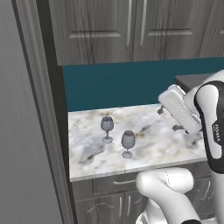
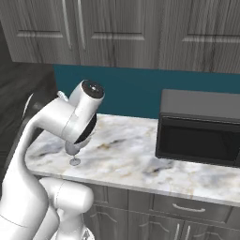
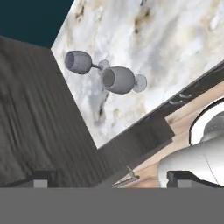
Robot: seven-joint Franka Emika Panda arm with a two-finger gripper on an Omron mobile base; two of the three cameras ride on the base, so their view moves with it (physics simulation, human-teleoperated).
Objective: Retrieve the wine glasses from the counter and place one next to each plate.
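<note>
Both glasses [image 1: 107, 124] [image 1: 127, 140] stand upright near the counter's [image 1: 153, 148] left end, untouched; gripper [image 3: 107, 180] hangs well apart with jaws released, lined up for an approach.

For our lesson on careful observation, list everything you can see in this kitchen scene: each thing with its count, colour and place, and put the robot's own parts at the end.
wine glasses: two, grey translucent, upright on the counter near its left end, one further back, the other nearer the front edge
counter: one, white-grey marble with brown veins, over dark grey drawers
microwave: one, black, on the counter's right part
backsplash: one, teal, behind the counter
upper cabinets: several doors, dark grey wood, above the backsplash
tall panel: one, grey, left of the counter
arm: one, white with dark joints, over the counter
hand: one, open, dark tips, apart from both glasses
</note>
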